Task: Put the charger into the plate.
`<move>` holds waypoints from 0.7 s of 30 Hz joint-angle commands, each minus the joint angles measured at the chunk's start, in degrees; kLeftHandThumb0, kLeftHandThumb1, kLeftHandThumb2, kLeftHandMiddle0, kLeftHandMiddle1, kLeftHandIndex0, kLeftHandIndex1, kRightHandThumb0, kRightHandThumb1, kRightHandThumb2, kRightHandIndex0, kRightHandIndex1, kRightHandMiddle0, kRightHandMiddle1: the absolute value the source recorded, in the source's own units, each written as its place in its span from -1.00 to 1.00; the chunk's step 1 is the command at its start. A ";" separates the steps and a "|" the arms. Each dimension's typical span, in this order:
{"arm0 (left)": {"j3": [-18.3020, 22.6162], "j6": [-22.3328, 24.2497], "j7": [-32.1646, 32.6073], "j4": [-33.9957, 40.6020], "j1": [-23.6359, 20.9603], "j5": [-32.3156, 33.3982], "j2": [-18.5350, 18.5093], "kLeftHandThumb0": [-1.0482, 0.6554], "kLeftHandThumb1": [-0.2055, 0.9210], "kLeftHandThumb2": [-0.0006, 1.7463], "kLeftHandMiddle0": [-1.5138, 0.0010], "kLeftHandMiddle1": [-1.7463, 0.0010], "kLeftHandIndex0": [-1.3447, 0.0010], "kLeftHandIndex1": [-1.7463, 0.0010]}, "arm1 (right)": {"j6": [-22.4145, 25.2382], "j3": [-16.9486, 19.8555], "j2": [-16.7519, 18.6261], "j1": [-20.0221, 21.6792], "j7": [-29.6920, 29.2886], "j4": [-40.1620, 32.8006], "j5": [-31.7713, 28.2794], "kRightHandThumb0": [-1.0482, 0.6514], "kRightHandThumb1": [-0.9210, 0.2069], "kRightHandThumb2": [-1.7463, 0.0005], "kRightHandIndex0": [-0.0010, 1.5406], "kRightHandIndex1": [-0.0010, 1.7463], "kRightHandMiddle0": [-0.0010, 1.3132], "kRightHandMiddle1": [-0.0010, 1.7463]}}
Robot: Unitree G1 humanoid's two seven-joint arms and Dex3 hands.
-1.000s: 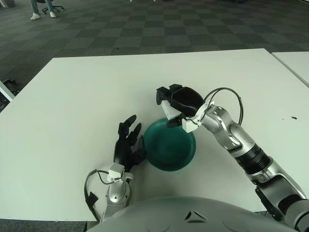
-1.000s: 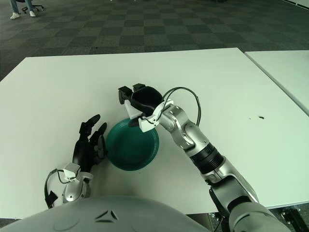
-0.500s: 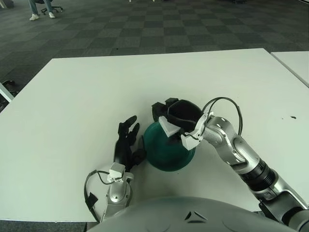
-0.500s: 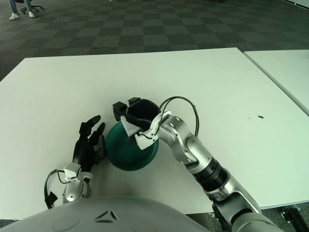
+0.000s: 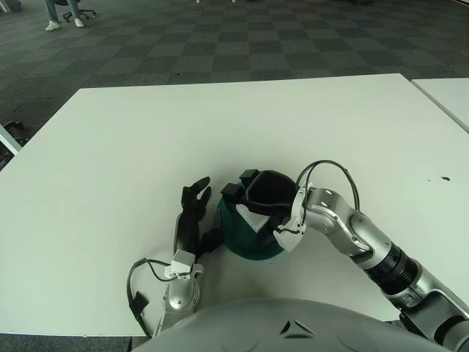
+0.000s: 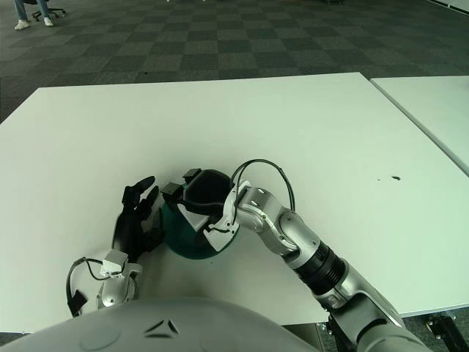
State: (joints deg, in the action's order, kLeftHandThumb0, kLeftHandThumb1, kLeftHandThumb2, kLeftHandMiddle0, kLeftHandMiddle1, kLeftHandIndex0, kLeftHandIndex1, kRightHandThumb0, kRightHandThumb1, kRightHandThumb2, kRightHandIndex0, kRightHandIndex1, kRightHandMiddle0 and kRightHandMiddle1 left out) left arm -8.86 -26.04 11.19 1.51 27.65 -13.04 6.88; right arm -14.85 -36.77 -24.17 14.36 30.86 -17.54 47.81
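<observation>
A dark green plate point(image 5: 239, 246) sits on the white table point(image 5: 110, 161) close to the front edge. My right hand point(image 5: 249, 196) is low over the plate, covering most of it, with its black fingers curled on a white charger point(image 5: 254, 218). The charger shows just beneath the fingers, inside the plate's outline; whether it touches the plate I cannot tell. My left hand point(image 5: 192, 216) shows right beside the plate's left rim, with its fingers spread and nothing in them.
A second white table point(image 5: 448, 92) stands apart at the right. A small dark speck point(image 5: 445, 178) marks the table's right side. A black cable loop point(image 5: 326, 176) arches over my right wrist. Dark carpet lies beyond the far edge.
My right hand has come down and back from above the plate's far rim, carrying the charger, and now hangs low over the plate. The left hand has barely moved.
</observation>
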 commanded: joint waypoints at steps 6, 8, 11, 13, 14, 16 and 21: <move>-0.13 9.59 -1.41 1.85 0.20 4.86 1.62 -0.76 1.00 0.08 0.33 0.98 0.98 -0.01 | -3.97 -2.70 0.91 -4.19 -8.40 6.98 4.44 -0.28 -0.18 -0.30 0.30 1.00 -0.23 1.00; -0.43 10.84 -2.24 2.74 0.41 6.51 1.46 -0.76 1.00 0.07 0.35 0.99 0.99 0.01 | -4.22 -2.76 1.08 -4.30 -9.16 7.92 4.77 -0.28 -0.17 -0.31 0.32 1.00 -0.23 1.00; -0.65 11.89 -3.05 3.63 0.63 8.70 1.38 -0.75 1.00 0.04 0.38 1.00 1.00 0.04 | -4.49 -2.81 1.27 -4.31 -10.09 9.52 5.13 -0.28 -0.16 -0.32 0.34 1.00 -0.22 1.00; -0.76 12.66 -3.57 4.16 0.75 10.15 1.38 -0.75 1.00 0.02 0.39 1.00 1.00 0.06 | -4.66 -2.95 1.33 -4.19 -10.38 10.72 5.15 -0.28 -0.16 -0.32 0.35 1.00 -0.22 1.00; -0.79 13.11 -3.80 4.42 0.83 10.92 1.41 -0.75 1.00 0.02 0.39 1.00 1.00 0.06 | -4.66 -3.04 1.39 -4.16 -10.16 11.09 4.96 -0.28 -0.16 -0.32 0.35 1.00 -0.22 1.00; -0.84 13.81 -4.03 4.80 0.94 11.92 1.41 -0.74 1.00 0.00 0.42 1.00 1.00 0.08 | -4.58 -3.16 1.52 -4.18 -9.71 11.49 4.61 -0.29 -0.15 -0.33 0.33 1.00 -0.22 1.00; -0.95 14.46 -4.08 5.31 1.10 12.96 1.23 -0.73 1.00 -0.02 0.44 1.00 1.00 0.08 | -4.23 -3.44 1.92 -4.48 -9.27 11.98 4.67 -0.29 -0.12 -0.35 0.31 1.00 -0.20 1.00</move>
State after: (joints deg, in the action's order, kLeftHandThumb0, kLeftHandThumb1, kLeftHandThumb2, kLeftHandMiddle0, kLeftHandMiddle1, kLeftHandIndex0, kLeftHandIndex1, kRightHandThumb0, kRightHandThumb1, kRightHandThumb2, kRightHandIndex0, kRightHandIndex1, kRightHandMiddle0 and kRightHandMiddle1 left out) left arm -9.47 -13.83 7.71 7.84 27.69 -1.01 7.18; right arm -19.55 -39.40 -22.11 10.51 20.08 -7.52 52.32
